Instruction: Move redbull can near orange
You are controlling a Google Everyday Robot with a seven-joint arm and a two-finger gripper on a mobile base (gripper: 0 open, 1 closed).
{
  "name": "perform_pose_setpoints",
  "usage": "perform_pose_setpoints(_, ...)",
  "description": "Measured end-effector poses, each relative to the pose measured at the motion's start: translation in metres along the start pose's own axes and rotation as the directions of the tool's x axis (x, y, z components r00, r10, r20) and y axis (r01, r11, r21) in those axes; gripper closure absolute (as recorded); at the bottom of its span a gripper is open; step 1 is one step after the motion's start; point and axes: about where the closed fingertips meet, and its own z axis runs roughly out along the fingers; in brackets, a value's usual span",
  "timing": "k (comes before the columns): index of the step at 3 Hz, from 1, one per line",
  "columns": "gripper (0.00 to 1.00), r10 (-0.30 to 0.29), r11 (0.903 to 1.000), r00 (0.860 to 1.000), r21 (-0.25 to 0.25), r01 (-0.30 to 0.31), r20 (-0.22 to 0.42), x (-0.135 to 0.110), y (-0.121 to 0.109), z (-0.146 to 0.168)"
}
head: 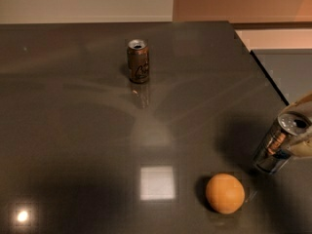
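Observation:
The redbull can (277, 147), slim and silver with an open top, leans tilted at the table's right edge, its base low over the dark table (73, 130). My gripper (299, 128) comes in from the right border, and its pale fingers (303, 149) are shut around the can's upper part. Most of the gripper is cut off by the frame's edge. The orange (224, 193) lies on the table near the front, just left of and below the can, with a small gap between them.
A shorter brown-gold can (138, 61) stands upright at the table's back middle. The table's right edge (265, 74) runs diagonally beside the gripper, with a lighter floor or counter beyond. Bright light reflections lie on the table's front left.

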Motion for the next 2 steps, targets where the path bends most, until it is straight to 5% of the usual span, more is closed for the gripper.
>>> perform_pose_setpoints(2, 1.00, -0.020, 0.9990, 0.999, -0.038, 0.022, 0.045, 0.013, 0.029, -0.002)
